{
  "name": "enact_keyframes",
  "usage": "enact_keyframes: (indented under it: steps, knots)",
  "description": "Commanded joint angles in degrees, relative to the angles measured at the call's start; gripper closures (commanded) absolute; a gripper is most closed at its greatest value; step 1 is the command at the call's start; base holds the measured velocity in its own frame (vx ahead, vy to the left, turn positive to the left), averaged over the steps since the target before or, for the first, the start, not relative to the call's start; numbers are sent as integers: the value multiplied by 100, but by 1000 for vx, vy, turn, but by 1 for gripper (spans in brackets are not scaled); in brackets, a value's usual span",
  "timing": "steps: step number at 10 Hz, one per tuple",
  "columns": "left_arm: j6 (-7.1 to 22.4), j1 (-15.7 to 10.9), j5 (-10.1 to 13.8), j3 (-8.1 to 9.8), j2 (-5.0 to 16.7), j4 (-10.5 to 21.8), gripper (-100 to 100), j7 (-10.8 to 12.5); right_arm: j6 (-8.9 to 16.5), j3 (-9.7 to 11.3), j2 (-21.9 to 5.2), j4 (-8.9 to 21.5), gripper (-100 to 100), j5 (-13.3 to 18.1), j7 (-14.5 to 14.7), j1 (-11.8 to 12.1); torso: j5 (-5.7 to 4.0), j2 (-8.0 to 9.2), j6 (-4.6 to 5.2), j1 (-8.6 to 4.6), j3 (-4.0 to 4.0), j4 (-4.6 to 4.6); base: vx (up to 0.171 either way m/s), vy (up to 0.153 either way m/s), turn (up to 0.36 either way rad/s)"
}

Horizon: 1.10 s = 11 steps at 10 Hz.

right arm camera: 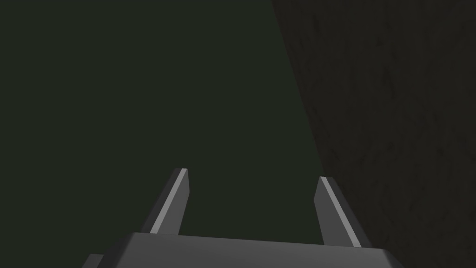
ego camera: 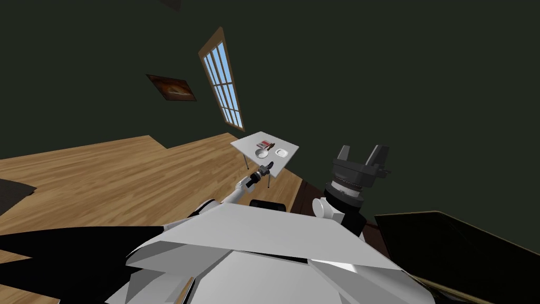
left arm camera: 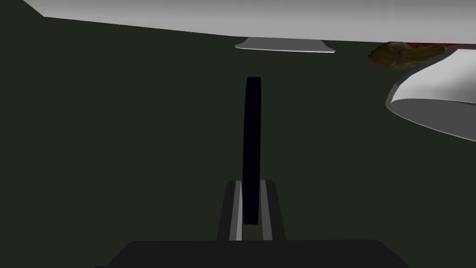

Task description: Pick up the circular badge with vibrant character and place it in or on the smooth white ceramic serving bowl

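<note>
My left gripper [left arm camera: 251, 186] is shut on a thin dark disc, the badge [left arm camera: 252, 139], seen edge-on and standing up between the fingers. In the head view the left gripper [ego camera: 268, 168] hangs at the near edge of a small white table [ego camera: 290, 143]. A round white bowl [ego camera: 262, 153] sits on the table just beyond it. In the left wrist view this bowl [left arm camera: 437, 102] lies close by, off to one side of the badge. My right gripper [ego camera: 364, 157] is raised near my shoulder, and its fingers [right arm camera: 179, 195] stand open with nothing between them.
A red and brown object [ego camera: 263, 144] lies behind the bowl, and a small flat white dish [ego camera: 281, 153] sits beside it. A window [ego camera: 224, 84] and a picture [ego camera: 171, 87] hang on the dark wall. Wood floor [ego camera: 116, 169] spreads to my left; a dark cabinet [ego camera: 464, 248] stands at my right.
</note>
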Motion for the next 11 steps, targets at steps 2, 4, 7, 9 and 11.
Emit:
enact_keyframes:
  steps: [2,4,7,9,11]
  knots:
    - [76,-99,-22,-38,16,-138,100,343,0,0,0,0,0,0,0,0,1,2,1,-2,1,0,-80,48,-44]
    - [139,-228,-30,-55,27,-171,100,570,0,0,0,0,0,0,0,0,3,-11,1,6,-6,-2,-57,67,-48]
    - [264,-430,-37,-85,56,-204,100,863,0,0,0,0,0,0,0,1,6,-14,0,16,-8,-4,-53,76,-42]
    - [424,-633,-38,-120,99,-216,100,1076,0,0,0,0,0,0,0,1,7,-29,1,14,-17,-7,-15,79,-45]
    - [608,-826,-33,-159,164,-212,100,1190,0,-1,-1,0,0,0,0,1,9,-47,1,32,-25,-8,35,122,-52]
